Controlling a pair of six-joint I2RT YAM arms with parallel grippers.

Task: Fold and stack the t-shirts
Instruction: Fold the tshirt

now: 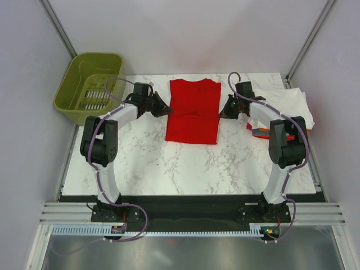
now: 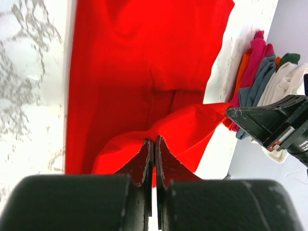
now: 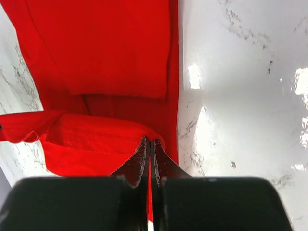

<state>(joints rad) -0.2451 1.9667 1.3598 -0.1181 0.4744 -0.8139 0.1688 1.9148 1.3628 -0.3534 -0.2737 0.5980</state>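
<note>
The bright red t-shirt [image 1: 193, 111] lies on the marble table at the back centre, its sleeves folded in so it forms a long rectangle. My left gripper [image 1: 167, 109] is at its left edge and shut on a lifted fold of the red cloth [image 2: 159, 125]. My right gripper [image 1: 223, 112] is at its right edge and shut on the red cloth [image 3: 96, 139] too. In both wrist views the gripped edge is raised off the table. A stack of folded t-shirts [image 1: 289, 104], white on top, sits at the right edge, partly hidden by my right arm; its pink, orange, grey and white edges show in the left wrist view [image 2: 260, 72].
An olive-green plastic basket [image 1: 90, 87] stands off the table's back left corner. Grey walls close in the back and both sides. The marble table [image 1: 185, 163] runs from the shirt to the arm bases.
</note>
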